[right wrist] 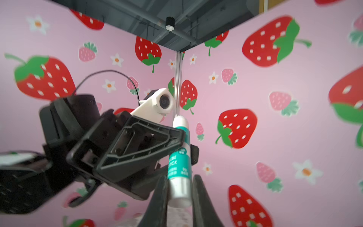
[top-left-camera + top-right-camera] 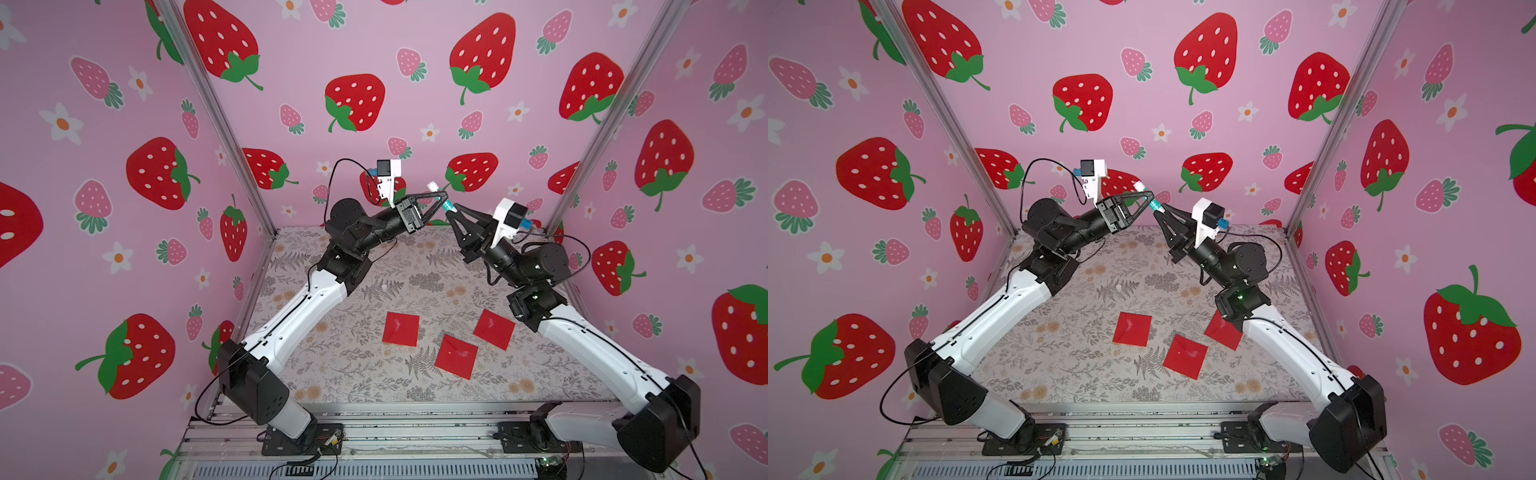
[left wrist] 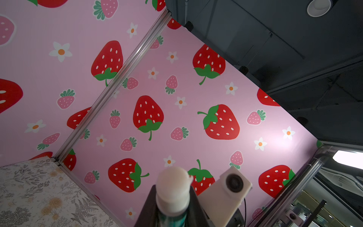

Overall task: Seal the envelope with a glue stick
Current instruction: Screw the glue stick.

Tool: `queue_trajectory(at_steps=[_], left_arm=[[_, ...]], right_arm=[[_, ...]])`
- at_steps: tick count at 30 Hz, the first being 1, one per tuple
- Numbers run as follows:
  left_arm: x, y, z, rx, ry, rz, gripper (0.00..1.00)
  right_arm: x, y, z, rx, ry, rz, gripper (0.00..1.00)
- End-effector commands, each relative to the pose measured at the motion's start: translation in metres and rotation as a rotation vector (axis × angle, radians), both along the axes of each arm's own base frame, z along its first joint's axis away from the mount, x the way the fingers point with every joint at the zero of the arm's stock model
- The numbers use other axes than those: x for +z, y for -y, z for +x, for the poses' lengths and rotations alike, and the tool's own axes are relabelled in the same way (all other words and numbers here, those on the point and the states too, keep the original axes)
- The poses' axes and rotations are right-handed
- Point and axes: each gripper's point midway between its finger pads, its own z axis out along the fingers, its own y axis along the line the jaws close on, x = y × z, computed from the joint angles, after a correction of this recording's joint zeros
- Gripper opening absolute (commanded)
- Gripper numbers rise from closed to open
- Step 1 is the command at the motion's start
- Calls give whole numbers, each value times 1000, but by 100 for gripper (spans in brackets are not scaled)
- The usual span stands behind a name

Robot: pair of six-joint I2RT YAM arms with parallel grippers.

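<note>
Evidently both grippers share the glue stick, held tilted in the air over the middle of the desk's far edge. The left gripper pinches the teal band; the right gripper is pressed onto the white base. Bare glue shows at the top end. This looks like a base twist or a handover. One grip should hold firm while the other turns or lets go, so the stick does not slip. Three red envelopes lie flat well below, nearer the desk's front edge.
</note>
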Motion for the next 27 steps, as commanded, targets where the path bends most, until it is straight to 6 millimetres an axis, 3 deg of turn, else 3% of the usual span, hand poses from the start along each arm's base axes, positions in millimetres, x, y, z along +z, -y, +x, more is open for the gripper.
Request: queue_trajectory(at_steps=[1, 4, 7, 11, 16, 19, 23, 27], left_arm=[[26, 2, -21, -49, 66, -36, 0], [26, 3, -23, -58, 71, -29, 0], [26, 3, -26, -60, 81, -22, 0], [29, 0, -32, -56, 110, -7, 0], [30, -3, -37, -53, 128, -3, 0], [31, -4, -39, -55, 132, -6, 0], [32, -6, -41, -52, 133, -12, 0], [34, -6, -43, -57, 136, -17, 0]], right_arm=[[-18, -27, -8, -182, 447, -262, 3], [-17, -23, -4, -197, 382, -239, 20], [-18, -8, 2, -174, 139, -164, 40], [-16, 11, -6, -58, -208, 8, 55], [-11, 24, -18, 201, -668, 343, 61], [-5, 21, -26, 389, -827, 491, 60], [4, 15, -33, 600, -946, 608, 60], [15, 18, -38, 740, -922, 690, 55]])
